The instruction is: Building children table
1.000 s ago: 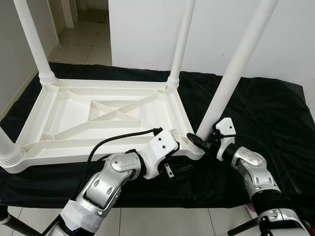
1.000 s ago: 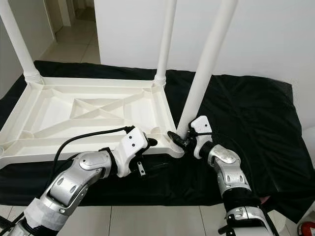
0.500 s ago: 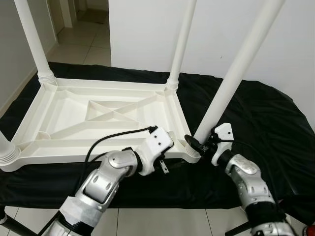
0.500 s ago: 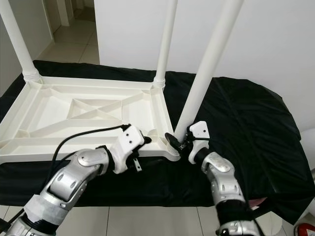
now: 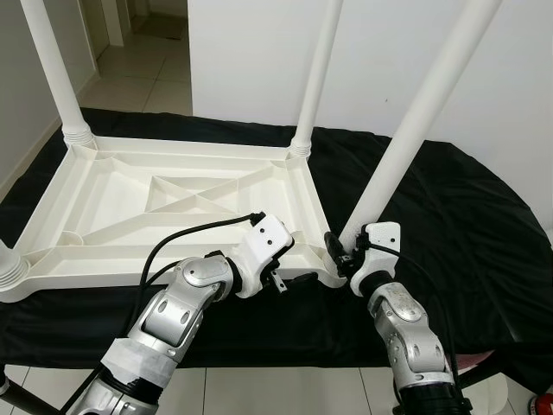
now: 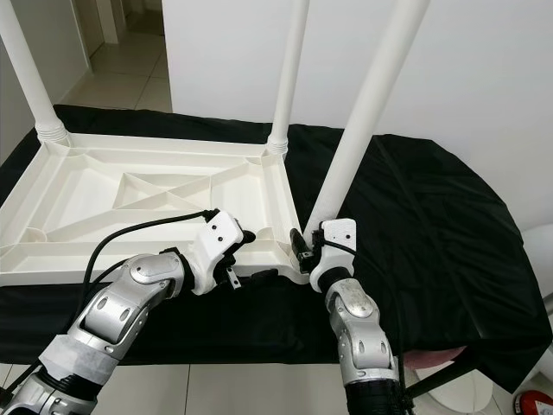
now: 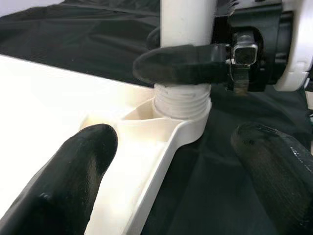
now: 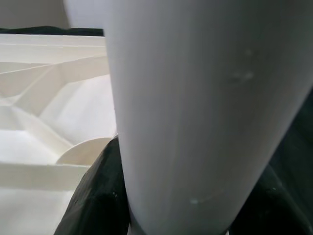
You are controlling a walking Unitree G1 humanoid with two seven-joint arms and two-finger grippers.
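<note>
A white plastic table top [image 5: 112, 203] lies upside down on a black cloth [image 5: 467, 216]. Legs stand up from its far left corner [image 5: 54, 69], far right corner [image 5: 318, 78] and near left corner [image 5: 9, 259]. A fourth leg [image 5: 406, 138] leans out to the right from the near right corner socket [image 7: 182, 105]. My right gripper [image 5: 339, 253] is shut on this leg just above its threaded base, one black finger [image 7: 181, 63] wrapped across it. My left gripper [image 5: 294, 259] is open, straddling the near rim beside that corner, one finger [image 7: 73, 171] over the top's inside, the other over the cloth.
The cloth covers a low platform whose front edge drops to tiled floor [image 5: 285, 389]. A white wall [image 5: 259, 60] stands close behind. A black cable [image 5: 186, 238] loops from my left wrist over the table top. A corridor [image 5: 147, 60] opens at the far left.
My left gripper has moved a little sideways and straddles the rim near the corner. My right forearm has swung left under its gripper, which stays shut on the leg.
</note>
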